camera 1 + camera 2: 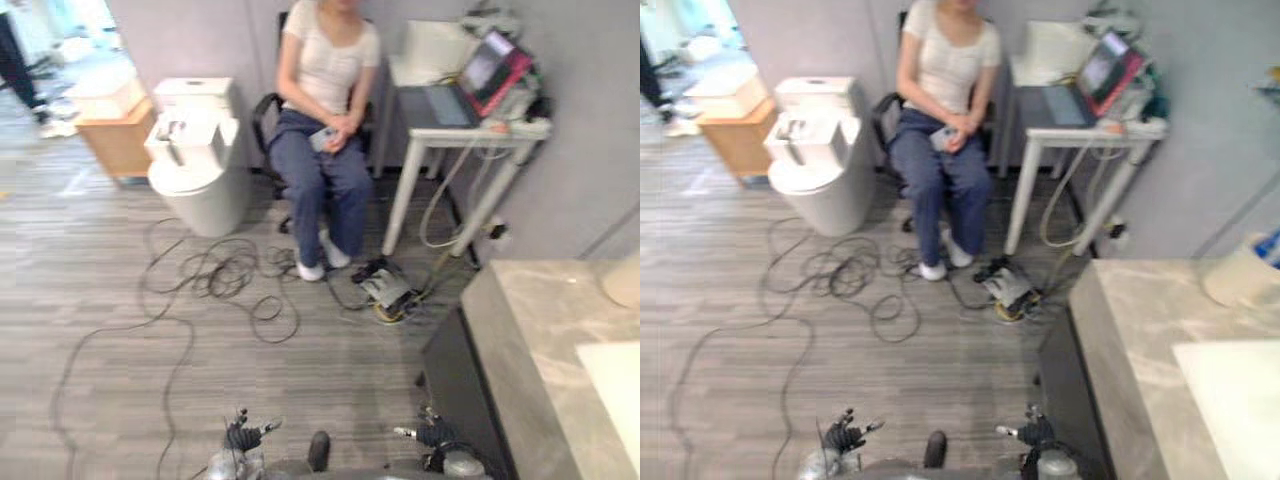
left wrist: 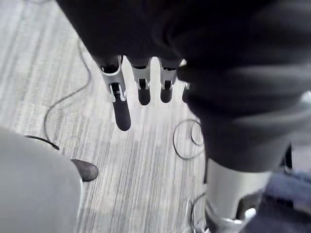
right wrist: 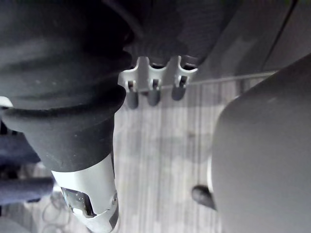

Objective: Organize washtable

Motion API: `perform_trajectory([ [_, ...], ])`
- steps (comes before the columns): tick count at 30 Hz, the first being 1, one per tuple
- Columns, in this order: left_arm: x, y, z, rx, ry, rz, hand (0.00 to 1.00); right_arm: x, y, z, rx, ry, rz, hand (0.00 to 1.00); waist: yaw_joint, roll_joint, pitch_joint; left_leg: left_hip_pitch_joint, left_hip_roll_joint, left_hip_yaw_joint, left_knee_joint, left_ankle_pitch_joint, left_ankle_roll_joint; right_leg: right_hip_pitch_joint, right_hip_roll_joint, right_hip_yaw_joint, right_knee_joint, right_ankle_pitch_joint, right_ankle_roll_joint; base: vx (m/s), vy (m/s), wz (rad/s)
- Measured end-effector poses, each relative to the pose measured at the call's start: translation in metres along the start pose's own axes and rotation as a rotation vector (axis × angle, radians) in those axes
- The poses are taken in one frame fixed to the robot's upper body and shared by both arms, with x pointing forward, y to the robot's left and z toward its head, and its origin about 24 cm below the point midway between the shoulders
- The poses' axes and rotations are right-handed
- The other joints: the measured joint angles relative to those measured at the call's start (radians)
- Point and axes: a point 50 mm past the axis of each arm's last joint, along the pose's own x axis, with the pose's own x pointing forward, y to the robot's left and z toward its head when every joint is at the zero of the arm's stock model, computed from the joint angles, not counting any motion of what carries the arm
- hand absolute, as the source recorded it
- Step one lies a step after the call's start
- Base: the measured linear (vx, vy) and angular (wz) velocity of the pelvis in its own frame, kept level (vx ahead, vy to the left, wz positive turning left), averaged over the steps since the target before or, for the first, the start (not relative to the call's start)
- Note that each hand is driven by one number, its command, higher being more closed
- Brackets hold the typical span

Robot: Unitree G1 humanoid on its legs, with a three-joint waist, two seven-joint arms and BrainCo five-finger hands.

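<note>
My left hand and my right hand hang low over the floor, fingers relaxed, holding nothing. The washtable stands at my right.

The left robot hand has slim silver fingers with rounded dark tips and a dark ribbed cover over its back and wrist. The right robot hand looks just the same.

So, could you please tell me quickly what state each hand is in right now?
Left hand: open, holding nothing.
Right hand: open, holding nothing.
</note>
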Motion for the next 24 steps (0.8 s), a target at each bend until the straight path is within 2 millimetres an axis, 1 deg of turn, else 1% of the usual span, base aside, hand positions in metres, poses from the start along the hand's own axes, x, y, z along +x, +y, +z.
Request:
perform_trajectory([
  [1,0.0,0.0,0.001,-0.016,-0.003,0.0,0.0,0.0,0.002,0.001,0.002,-0.003,0.003,0.0,0.002,0.002,0.002,-0.025,0.016,0.04,0.038,-0.009,-0.002,0.011,0.001,-0.026,-0.006,0.001,-0.001,0.08,-0.049,1.33],
  [2,0.0,0.002,0.003,-0.044,-0.012,0.012,0.0,0.001,0.007,0.003,0.012,-0.009,0.011,0.0,0.013,-0.002,0.004,-0.065,0.043,0.124,0.105,-0.036,0.002,0.032,0.002,-0.086,-0.013,0.002,-0.003,0.07,-0.036,1.0],
  [3,0.001,0.002,0.004,-0.051,-0.016,0.015,0.0,0.001,0.01,0.005,0.017,-0.012,0.015,0.0,0.017,-0.003,0.006,-0.081,0.056,0.172,0.128,-0.049,0.009,0.043,0.004,-0.114,-0.018,0.002,-0.003,0.07,-0.028,1.12],
  [4,0.001,0.002,0.007,-0.062,-0.029,0.015,0.0,0.001,0.015,0.007,0.025,-0.018,0.022,0.0,0.026,-0.007,0.008,-0.099,0.081,0.257,0.159,-0.082,0.03,0.066,0.007,-0.162,-0.031,0.002,-0.003,0.08,-0.033,0.96],
  [5,0.001,0.005,0.008,-0.064,-0.031,0.02,0.0,0.002,0.019,0.011,0.03,-0.029,0.029,0.0,0.029,-0.018,0.009,-0.106,0.101,0.344,0.169,-0.108,0.038,0.088,0.001,-0.208,-0.055,0.001,-0.002,0.08,-0.012,0.96],
  [6,0.001,0.005,0.008,-0.063,-0.03,0.02,0.0,0.003,0.021,0.014,0.032,-0.036,0.033,0.0,0.027,-0.024,0.009,-0.104,0.106,0.401,0.169,-0.115,0.048,0.1,-0.004,-0.234,-0.07,0.002,-0.002,0.16,0.016,1.04],
  [7,0.002,0.006,0.008,-0.058,-0.024,0.021,0.0,0.004,0.021,0.019,0.03,-0.048,0.034,0.0,0.018,-0.03,0.012,-0.089,0.133,0.516,0.171,-0.123,0.058,0.115,-0.019,-0.279,-0.09,0.005,0.005,0.14,0.049,0.96],
  [8,0.003,0.008,0.01,-0.053,-0.026,0.022,0.0,0.004,0.02,0.02,0.028,-0.052,0.032,0.0,0.02,-0.032,0.014,-0.088,0.144,0.591,0.177,-0.141,0.066,0.12,-0.03,-0.302,-0.092,0.007,0.009,0.21,0.11,1.11],
  [9,0.005,0.005,0.012,-0.053,-0.022,0.017,0.0,0.005,0.02,0.023,0.027,-0.055,0.031,0.0,0.025,-0.027,0.014,-0.087,0.148,0.652,0.189,-0.154,0.061,0.127,-0.039,-0.328,-0.093,0.009,0.02,0.16,0.103,0.68],
  [10,0.005,0.005,0.012,-0.054,-0.022,0.016,0.0,0.005,0.02,0.023,0.027,-0.054,0.031,0.0,0.026,-0.029,0.017,-0.087,0.142,0.64,0.189,-0.149,0.065,0.13,-0.04,-0.331,-0.094,0.01,0.02,0.16,0.112,0.62],
  [12,0.006,0.009,0.01,-0.043,-0.005,0.023,0.0,0.006,0.025,0.027,0.03,-0.065,0.043,0.0,0.024,-0.044,0.018,-0.053,0.081,0.589,0.133,-0.14,0.077,0.158,-0.057,-0.329,-0.108,0.03,0.026,0.13,0.111,0.54],
  [13,0.006,0.009,0.009,-0.041,-0.001,0.024,0.0,0.006,0.025,0.028,0.03,-0.065,0.044,0.0,0.026,-0.044,0.018,-0.043,0.07,0.576,0.119,-0.139,0.079,0.164,-0.062,-0.323,-0.1,0.039,0.028,0.13,0.103,0.55],
  [14,0.005,0.011,0.008,-0.04,0.007,0.026,0.0,0.007,0.025,0.029,0.026,-0.064,0.044,0.0,0.025,-0.04,0.018,-0.024,0.057,0.556,0.097,-0.14,0.078,0.149,-0.085,-0.319,-0.026,0.045,0.036,0.1,0.095,0.61],
  [15,0.005,0.01,0.007,-0.03,0.011,0.022,0.0,0.007,0.025,0.028,0.026,-0.062,0.046,0.0,0.023,-0.033,0.021,-0.002,0.049,0.512,0.085,-0.145,0.077,0.109,-0.117,-0.312,0.133,0.056,0.033,0.11,0.105,0.68],
  [16,0.005,0.009,0.007,-0.022,0.011,0.015,0.0,0.007,0.025,0.026,0.027,-0.057,0.046,0.0,0.023,-0.031,0.022,0.007,0.046,0.492,0.083,-0.147,0.078,0.084,-0.128,-0.286,0.21,0.053,0.031,0.12,0.106,0.7],
  [17,0.006,0.008,0.007,-0.012,0.011,0.012,0.0,0.006,0.025,0.025,0.027,-0.054,0.047,0.0,0.021,-0.025,0.026,0.014,0.044,0.47,0.083,-0.151,0.073,0.053,-0.127,-0.24,0.289,0.039,0.017,0.11,0.066,0.78],
  [18,0.006,0.009,0.008,-0.008,0.01,0.011,0.0,0.005,0.025,0.022,0.028,-0.046,0.045,0.0,0.017,-0.023,0.03,0.036,0.042,0.431,0.079,-0.155,0.068,-0.002,-0.102,-0.148,0.401,0.007,0.016,0.14,0.059,0.93],
  [19,0.006,0.01,0.008,-0.008,0.011,0.014,0.0,0.004,0.024,0.017,0.028,-0.035,0.044,0.0,0.017,-0.019,0.033,0.054,0.038,0.404,0.076,-0.159,0.062,-0.039,-0.078,-0.077,0.443,-0.017,0.025,0.15,0.052,1.14],
  [20,0.006,0.01,0.007,-0.012,0.015,0.016,0.0,0.003,0.023,0.013,0.027,-0.024,0.04,0.0,0.018,-0.021,0.032,0.076,0.03,0.371,0.066,-0.161,0.058,-0.075,-0.054,-0.02,0.441,-0.045,0.029,0.12,0.033,0.9],
  [21,0.006,0.01,0.006,-0.015,0.015,0.016,0.0,0.003,0.022,0.012,0.022,-0.022,0.037,0.0,0.019,-0.02,0.032,0.085,0.025,0.355,0.062,-0.161,0.058,-0.092,-0.047,-0.002,0.423,-0.054,0.028,0.11,0.023,0.94],
  [23,0.005,0.007,0.005,-0.033,0.02,0.013,0.0,0.003,0.019,0.014,0.023,-0.031,0.025,0.0,0.018,-0.017,0.034,0.089,0.008,0.28,0.064,-0.165,0.061,-0.179,-0.026,0.081,0.312,-0.059,0.039,0.1,0.005,0.88],
  [24,0.005,0.005,0.005,-0.043,0.022,0.014,0.0,0.003,0.018,0.013,0.033,-0.031,0.019,0.0,0.017,-0.014,0.035,0.089,0.006,0.259,0.066,-0.165,0.061,-0.199,-0.011,0.116,0.281,-0.057,0.043,0.11,-0.024,1.0],
])
